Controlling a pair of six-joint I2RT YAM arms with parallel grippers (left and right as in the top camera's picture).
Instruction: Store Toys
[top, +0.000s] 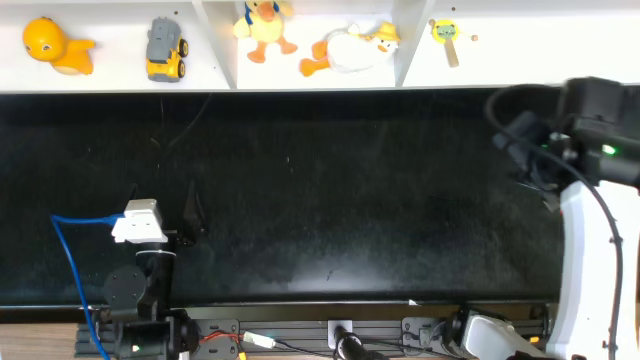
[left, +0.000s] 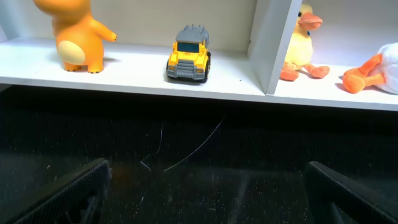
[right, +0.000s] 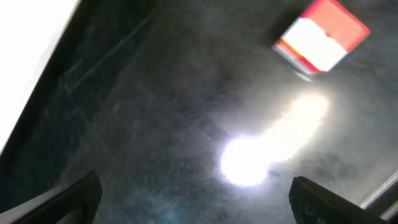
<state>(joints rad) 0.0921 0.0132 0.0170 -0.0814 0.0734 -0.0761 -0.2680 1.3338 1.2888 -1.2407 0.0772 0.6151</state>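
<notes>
So, left to right: the white shelf (top: 300, 82) ran along the far edge of the glossy black tabletop (top: 350, 200), split by flat dividers. The left bay held a glossy, rounded orange figure (left: 74, 37) and, just beside it, a boxy hard-plastic yellow truck (left: 188, 55) with a grey top. The middle bay had a fuzzy plush duck (left: 301, 43) sitting upright and a white plush duck (top: 350, 50) with orange feet flopped on its side. The right bay held a small yellow rattle (top: 445, 35). The left gripper (left: 206, 180) sat low over the table facing the truck, fingers spread wide, gripping nothing, with a blue cable (top: 70, 230) looping off its arm. The right gripper (right: 194, 183) was also splayed and empty above shiny glare, with a red-and-white box (right: 320, 37) on the surface beyond.
</notes>
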